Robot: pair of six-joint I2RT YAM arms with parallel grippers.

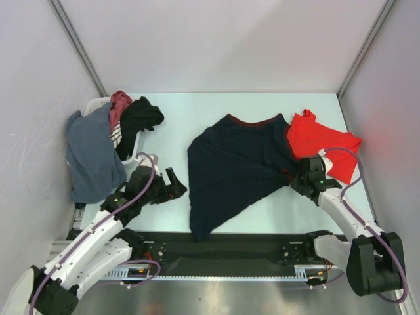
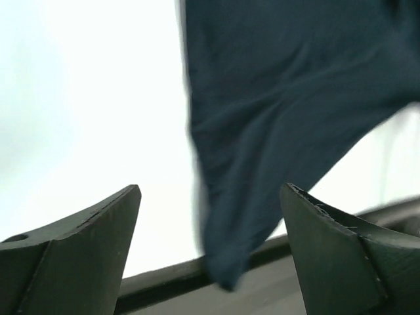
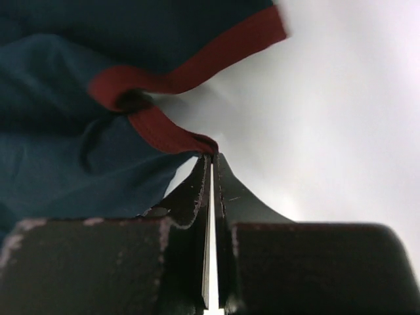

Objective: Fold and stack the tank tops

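The dark navy tank top (image 1: 230, 164) with maroon trim lies spread and rumpled in the middle of the table, its lower corner reaching over the front edge. The bright red tank top (image 1: 325, 141) lies crumpled at the back right, partly under the navy one. My right gripper (image 1: 295, 176) is at the navy top's right edge; in the right wrist view the gripper (image 3: 213, 156) is shut on the maroon trim (image 3: 164, 128). My left gripper (image 1: 176, 184) is open and empty just left of the navy top (image 2: 275, 118), low over the table (image 2: 79, 98).
A white basket (image 1: 98, 104) at the back left holds a grey-blue cloth (image 1: 92, 154) draped over its side, a black cloth (image 1: 138, 118) and a maroon striped one (image 1: 119, 105). A black rail (image 1: 230, 246) runs along the front edge. Walls close in on both sides.
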